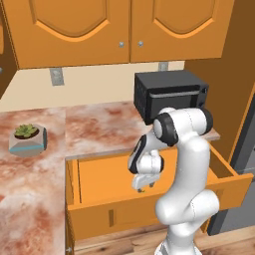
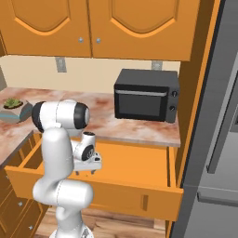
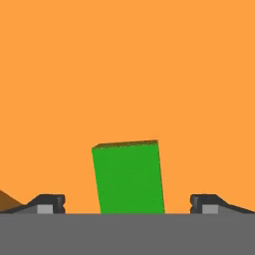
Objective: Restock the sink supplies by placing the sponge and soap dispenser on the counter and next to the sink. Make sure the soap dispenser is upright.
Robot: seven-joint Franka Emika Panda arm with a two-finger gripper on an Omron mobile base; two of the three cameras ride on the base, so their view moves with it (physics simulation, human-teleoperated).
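Hand view shows the sponge (image 3: pixel 129 177) lying flat on the orange floor of the open drawer (image 1: pixel 149 174), between the 2 spread fingertips (image 3: pixel 47 203) of the tool (image 3: pixel 127 204). Its jaws stand wide open and hold nothing. Both base views show the tool (image 1: pixel 143 185) hanging over the drawer, below the table (image 1: pixel 99 129) with the black microwave (image 1: pixel 169 94).

The robot is a glossy white arm of thick, rounded tube segments (image 1: pixel 191 164), swelling to a bulbous shoulder housing low down and joined by broad dark grey, almost black bands at the joints. At its end sits a compact white wrist block with a dark collar, carrying a pale grey two-fingered claw (image 1: pixel 143 186) with short stubby fingers. Close up, the claw's fingertips (image 3: pixel 49 203) look like small dark wedge-shaped pieces with lighter grey square pads set into them.
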